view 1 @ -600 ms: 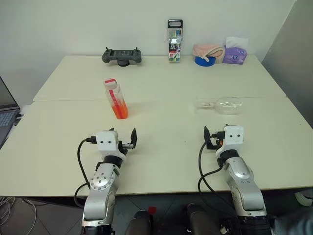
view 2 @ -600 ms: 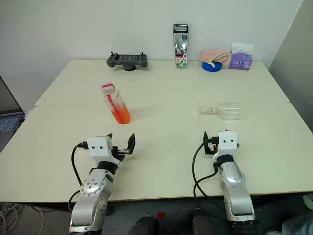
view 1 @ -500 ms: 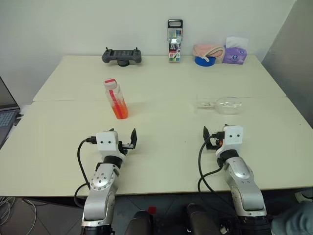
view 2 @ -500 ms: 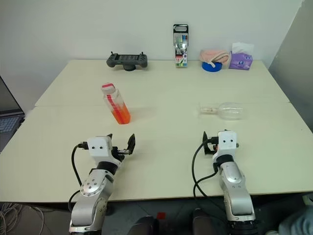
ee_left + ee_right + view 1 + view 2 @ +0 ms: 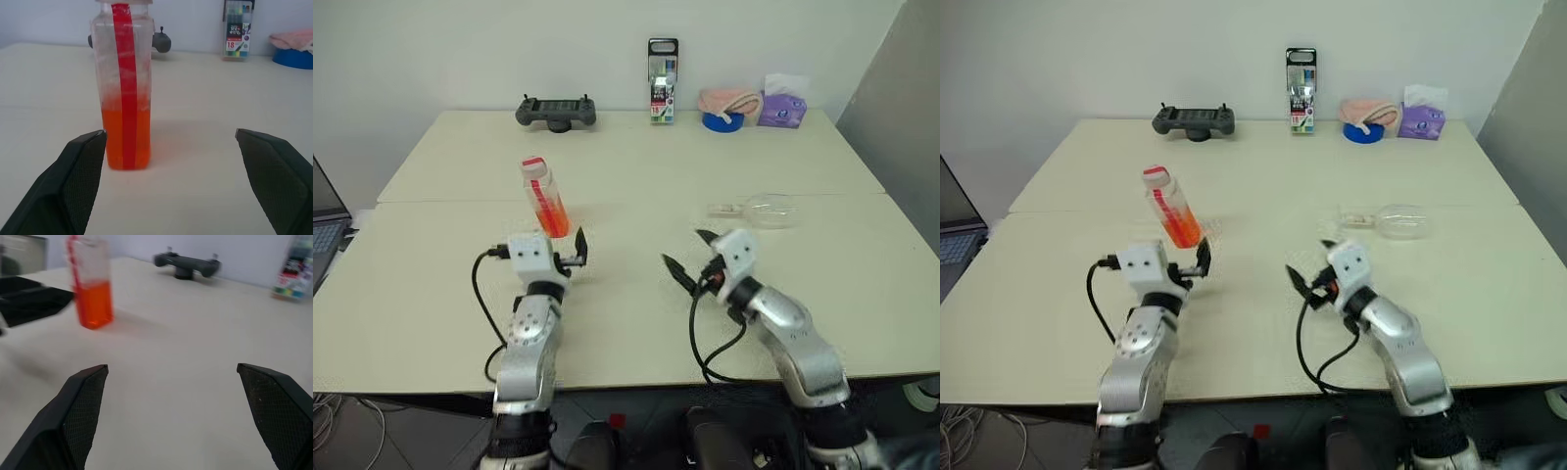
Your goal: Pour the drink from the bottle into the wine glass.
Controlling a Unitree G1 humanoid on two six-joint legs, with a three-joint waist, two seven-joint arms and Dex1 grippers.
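Left gripper (image 5: 570,255) raised just above the tabletop (image 5: 636,166), left of centre in the head views, pointing up the frame at the bottle (image 5: 544,197); fingers spread wide, empty, stopping just short of the bottle. In the left wrist view the bottle (image 5: 123,88) stands between the two spread fingertips (image 5: 90,147), nearer the one on the side of the red strip, touching neither.

Right gripper (image 5: 688,259) near the frame's centre, forearm slanting up from the lower right, wrist turned so the fingers point toward the left of the frame; fingers wide apart, nothing between them. In the right wrist view those fingertips (image 5: 88,391) frame bare tabletop, with the bottle (image 5: 92,286) farther off.

Bottle upright, left of centre, red-and-white cap on, red strip down its side, drink (image 5: 122,142) filling roughly the lower third.

Wine glass (image 5: 759,210) lying on its side right of centre, bowl toward the right, stem and foot toward the left, well apart from both grippers.

Along the far edge at the top: dark handheld controller (image 5: 556,112), tall box of pens (image 5: 662,81) with a readable "18" on its label in the left wrist view, blue bowl (image 5: 720,121) with a pink cloth (image 5: 728,100) on it, purple tissue pack (image 5: 782,109). Other writing too small to read.
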